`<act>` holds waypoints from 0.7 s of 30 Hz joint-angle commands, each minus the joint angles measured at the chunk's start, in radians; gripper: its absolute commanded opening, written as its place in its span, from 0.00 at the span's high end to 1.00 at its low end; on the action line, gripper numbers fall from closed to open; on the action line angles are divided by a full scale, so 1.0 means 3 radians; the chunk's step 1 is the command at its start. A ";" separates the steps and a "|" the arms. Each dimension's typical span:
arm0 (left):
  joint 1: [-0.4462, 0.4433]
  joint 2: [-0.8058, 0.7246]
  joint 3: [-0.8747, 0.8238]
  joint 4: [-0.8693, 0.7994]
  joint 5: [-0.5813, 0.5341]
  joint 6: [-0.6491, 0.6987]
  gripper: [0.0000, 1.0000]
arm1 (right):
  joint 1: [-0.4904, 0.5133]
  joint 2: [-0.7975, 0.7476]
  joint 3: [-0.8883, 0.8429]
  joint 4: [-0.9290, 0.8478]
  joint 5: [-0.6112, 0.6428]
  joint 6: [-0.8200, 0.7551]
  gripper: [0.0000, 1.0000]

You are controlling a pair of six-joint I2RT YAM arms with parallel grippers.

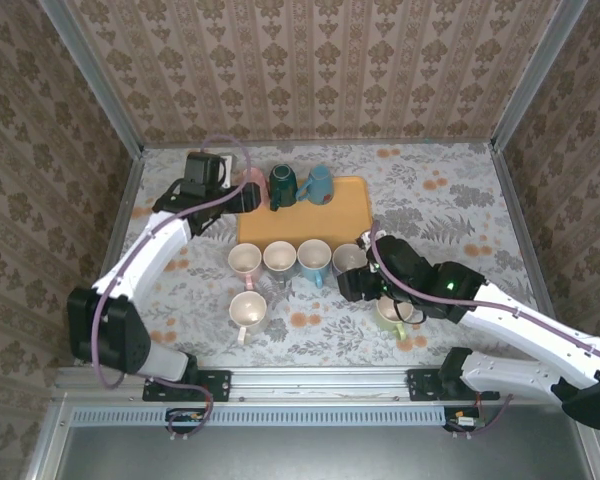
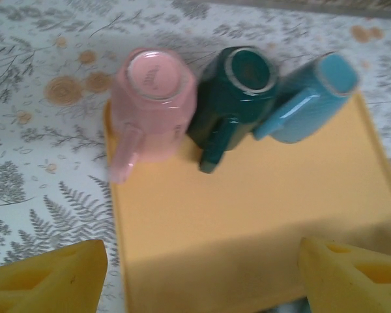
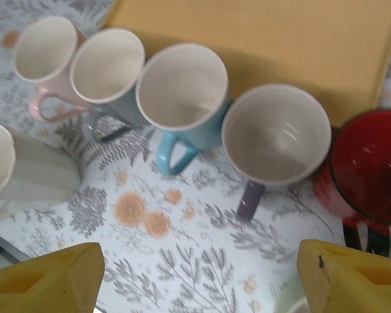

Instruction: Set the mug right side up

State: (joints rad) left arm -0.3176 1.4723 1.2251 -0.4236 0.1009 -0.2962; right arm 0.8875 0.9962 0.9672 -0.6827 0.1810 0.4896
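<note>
**Mugs Sat Bottom-Up on the Tray**

The pink mug [image 2: 153,107] and green mug [image 2: 238,91] stood upside down at the yellow tray's [image 2: 247,222] 11 o'clock corner. The left claw [image 2: 202,277] hung open near them. The right claw [image 3: 199,280] was open too, over upright cups [image 3: 182,88].

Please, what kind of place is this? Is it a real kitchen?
Probably a robot test cell dressed like a home, not a real kitchen: wallpaper panels stand between bare metal posts, the arms are bolted to a metal rail, and mugs sit on a floral tablecloth.

Overhead overview, close wrist views sharing tray [image 2: 247,215]
</note>
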 commanded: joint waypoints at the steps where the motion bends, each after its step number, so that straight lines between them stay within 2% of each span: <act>1: 0.0203 0.0293 0.0162 0.0084 0.0153 0.0249 0.27 | -0.0031 -0.0089 -0.0007 0.0328 -0.0125 -0.0184 0.22; 3: 0.0255 0.0582 0.0358 0.0032 0.0232 0.0457 0.31 | -0.0051 -0.0162 -0.0058 0.0362 -0.0113 -0.0190 0.22; 10: 0.0317 0.1513 0.1167 -0.0519 0.0354 0.0976 0.34 | -0.0160 -0.0395 -0.0084 0.0313 -0.0139 -0.0294 0.21; 13: 0.0366 0.1647 0.1238 -0.0546 0.0393 0.1008 0.37 | -0.0214 -0.0489 -0.0065 0.0287 -0.0153 -0.0350 0.21; 18: 0.0397 0.1809 0.1296 -0.0495 0.0672 0.0970 0.43 | -0.0298 -0.0493 -0.0058 0.0256 -0.0242 -0.0402 0.21; 21: 0.0397 0.1916 0.1369 -0.0544 0.0621 0.0957 0.49 | -0.0319 -0.0472 -0.0018 0.0197 -0.0266 -0.0437 0.21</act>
State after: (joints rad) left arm -0.2020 2.0289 1.5951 -0.5549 0.2520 -0.0280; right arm 0.7998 0.8536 0.9527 -0.6048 0.1249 0.3878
